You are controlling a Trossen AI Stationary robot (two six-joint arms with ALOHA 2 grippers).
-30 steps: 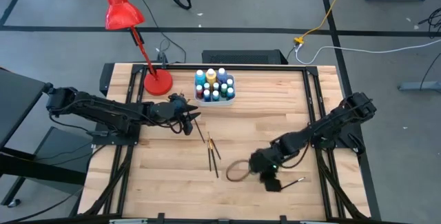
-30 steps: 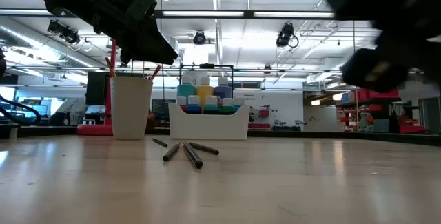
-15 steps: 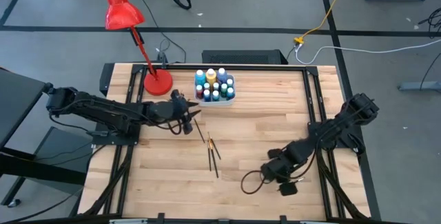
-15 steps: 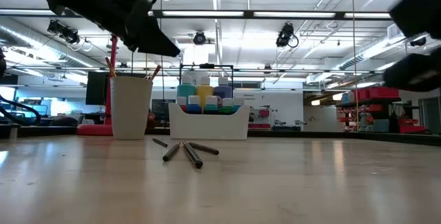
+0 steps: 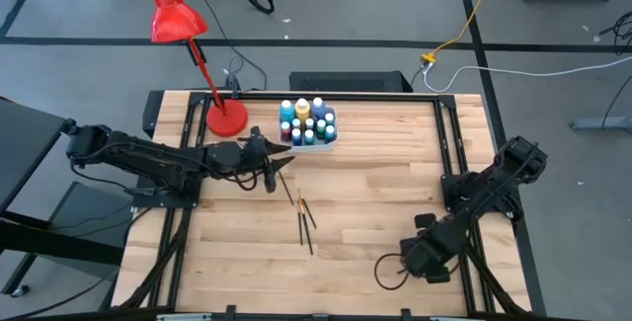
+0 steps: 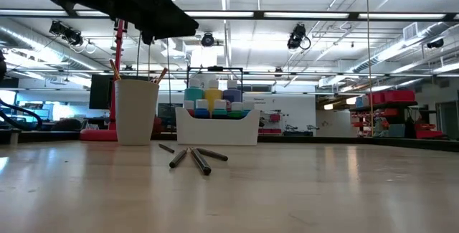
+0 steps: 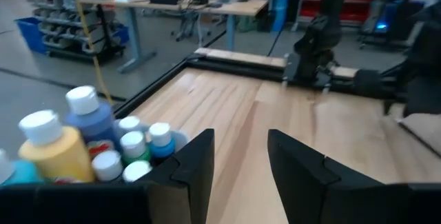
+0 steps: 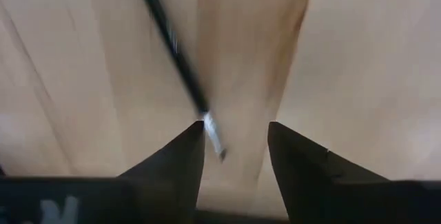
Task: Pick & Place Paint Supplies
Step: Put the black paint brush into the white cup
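On the table (image 5: 395, 163), bottles (image 5: 307, 121) trayed, five brushes (image 5: 305, 217) left; right gripper (image 8: 234, 148) open over brush (image 8: 176, 65), left gripper (image 7: 238, 172) parted, empty.

Five paintbrushes (image 5: 306, 219) on table, about ten paint bottles (image 5: 307, 123), one cup (image 6: 136, 111)

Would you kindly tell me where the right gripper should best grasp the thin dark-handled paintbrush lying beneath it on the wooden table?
Probably from straight above, on the thin dark-handled paintbrush, at the shaft just behind its silver ferrule. It lies flat on the wooden table, so only its sides offer purchase; the open right gripper should straddle it crosswise.
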